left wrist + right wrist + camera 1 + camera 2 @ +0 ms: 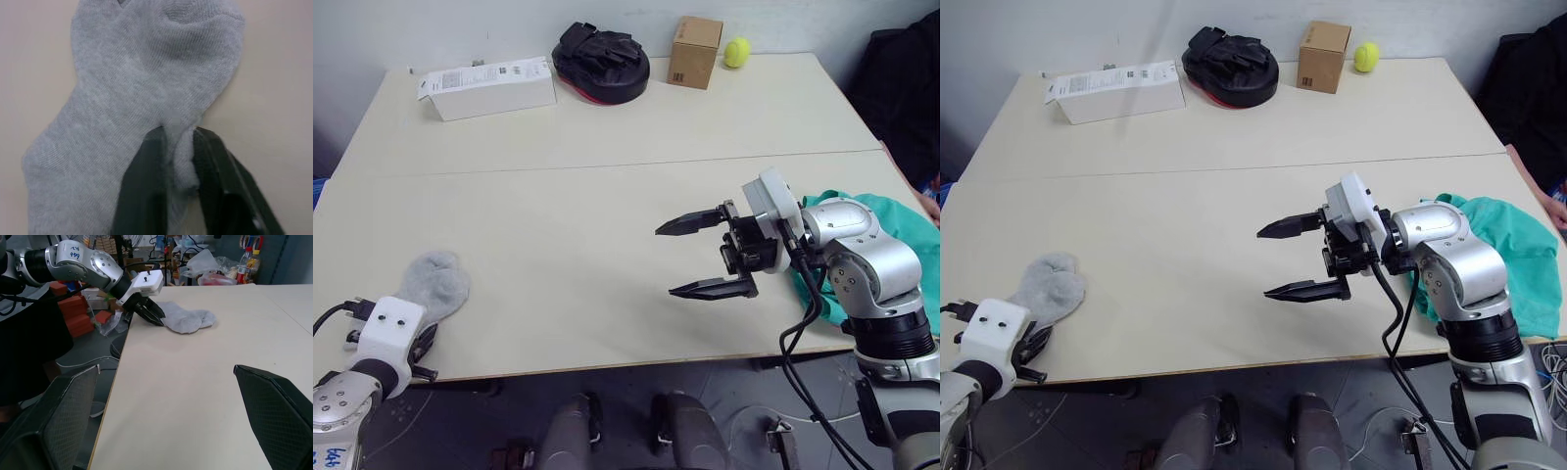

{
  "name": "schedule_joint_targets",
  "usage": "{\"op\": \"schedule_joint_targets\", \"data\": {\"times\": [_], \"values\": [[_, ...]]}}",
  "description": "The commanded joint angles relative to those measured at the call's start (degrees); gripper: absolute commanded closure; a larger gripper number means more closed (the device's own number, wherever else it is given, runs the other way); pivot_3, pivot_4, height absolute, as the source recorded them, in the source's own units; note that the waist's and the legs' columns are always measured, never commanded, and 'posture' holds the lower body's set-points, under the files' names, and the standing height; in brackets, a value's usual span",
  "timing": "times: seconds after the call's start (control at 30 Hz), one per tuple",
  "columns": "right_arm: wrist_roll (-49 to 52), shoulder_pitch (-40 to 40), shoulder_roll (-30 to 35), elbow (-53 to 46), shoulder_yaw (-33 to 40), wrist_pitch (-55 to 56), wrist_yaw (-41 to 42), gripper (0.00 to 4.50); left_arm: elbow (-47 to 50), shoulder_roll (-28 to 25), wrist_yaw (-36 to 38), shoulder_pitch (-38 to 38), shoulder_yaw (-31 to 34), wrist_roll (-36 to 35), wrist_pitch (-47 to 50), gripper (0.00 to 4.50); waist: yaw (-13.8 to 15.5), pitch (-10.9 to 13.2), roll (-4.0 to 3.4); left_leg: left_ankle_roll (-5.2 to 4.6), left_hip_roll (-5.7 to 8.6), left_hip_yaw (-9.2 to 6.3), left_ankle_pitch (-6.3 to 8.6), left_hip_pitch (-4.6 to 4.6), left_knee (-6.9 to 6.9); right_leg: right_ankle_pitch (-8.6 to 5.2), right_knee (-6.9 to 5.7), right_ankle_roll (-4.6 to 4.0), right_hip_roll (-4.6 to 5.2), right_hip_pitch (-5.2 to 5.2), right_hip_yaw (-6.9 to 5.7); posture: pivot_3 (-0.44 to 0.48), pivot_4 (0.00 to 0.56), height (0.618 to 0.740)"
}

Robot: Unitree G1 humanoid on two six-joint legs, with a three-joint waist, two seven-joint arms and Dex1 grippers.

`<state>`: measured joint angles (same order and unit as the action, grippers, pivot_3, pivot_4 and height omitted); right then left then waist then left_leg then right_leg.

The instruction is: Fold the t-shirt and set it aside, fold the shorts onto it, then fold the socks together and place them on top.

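Socks [433,282], soft grey, lie at counter [578,245] front-left edge. Left wrist cam shows left end effector [178,156] pinching a fold of them. Right end effector [700,257] hangs wide open mid-counter. Teal shorts [1518,250] bunched at right edge.

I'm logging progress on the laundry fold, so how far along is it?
Late stage. The shorts lie bunched at the table's right edge; no shirt is visible. The left hand pinches the socks near the front-left edge; the right hand hovers open. Left: dragging the socks toward the table centre.
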<state>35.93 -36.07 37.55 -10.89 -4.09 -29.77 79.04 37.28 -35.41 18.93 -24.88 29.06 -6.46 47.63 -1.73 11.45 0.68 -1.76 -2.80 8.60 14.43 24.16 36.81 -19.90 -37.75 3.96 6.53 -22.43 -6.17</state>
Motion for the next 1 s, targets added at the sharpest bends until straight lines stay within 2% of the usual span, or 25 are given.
{"op": "schedule_joint_targets", "data": {"times": [0.03, 0.23, 0.43, 0.7, 0.87, 1.0], "values": [[1.33, 0.0, 0.78, -2.06, 1.4, 0.17, -0.15, 0.0, -2.08, -0.52, 0.17, -0.22, 0.45, 1.45, 0.58, 4.45, 0.05, 0.0, 0.0, 0.0, 0.01, 0.0, 0.0, 0.0, 0.0, 0.0, 0.0, 0.0, 0.0, 0.0, 0.0, 0.0, 0.15, 0.74], [1.28, 0.83, 0.9, -2.27, 1.77, 0.16, -0.74, 0.0, -3.82, -2.27, 1.33, 1.31, 0.54, 1.59, -1.27, 4.45, 0.11, 0.0, 0.0, 0.09, 0.0, 0.0, 0.05, 0.0, -0.01, 0.0, 0.0, 0.0, 0.0, 0.0, 0.0, 0.0, 0.15, 0.74], [0.78, 2.64, 2.24, -3.23, 2.03, 0.91, -0.56, 0.0, -3.62, -5.34, 6.47, 3.45, -4.37, 1.14, -8.82, 4.45, 0.37, 0.0, 0.0, 0.18, 0.02, 0.0, 0.1, 0.01, -0.04, 0.0, 0.02, 0.0, 0.03, -0.02, 0.0, 0.0, 0.15, 0.74], [-3.08, 9.46, 5.11, -5.72, 2.06, 6.19, -1.05, 0.0, -4.07, -11.5, 18.95, 11.98, -17.7, 0.19, -21.16, 4.45, 0.86, 0.0, 0.01, 0.18, 0.08, 0.04, 0.12, 0.07, -0.12, 0.0, 0.34, 0.0, 0.09, 0.04, 0.01, 0.0, 0.15, 0.74], [-3.31, 14.63, 6.96, -7.91, 4.27, 6.35, -3.61, 0.0, -12.03, -12.02, 26.47, 26.6, -31.82, 3.56, -31.07, 4.45, 0.92, 0.0, 0.0, 0.06, 0.1, 0.15, -0.21, -0.01, -0.42, 0.01, 0.29, 0.0, 0.05, -0.02, -0.03, 0.0, 0.15, 0.74], [-4.17, 18.74, 8.65, -9.86, 5.88, 7.16, -5.35, 0.0, -19.35, -8.5, 30.53, 37.43, -41.02, 6.54, -37.39, 4.45, 1.17, 0.01, 0.02, 0.0, 0.12, 0.21, -0.33, -0.01, -0.43, 0.01, 0.26, 0.02, 0.01, -0.02, -0.05, 0.0, 0.15, 0.74]]}}
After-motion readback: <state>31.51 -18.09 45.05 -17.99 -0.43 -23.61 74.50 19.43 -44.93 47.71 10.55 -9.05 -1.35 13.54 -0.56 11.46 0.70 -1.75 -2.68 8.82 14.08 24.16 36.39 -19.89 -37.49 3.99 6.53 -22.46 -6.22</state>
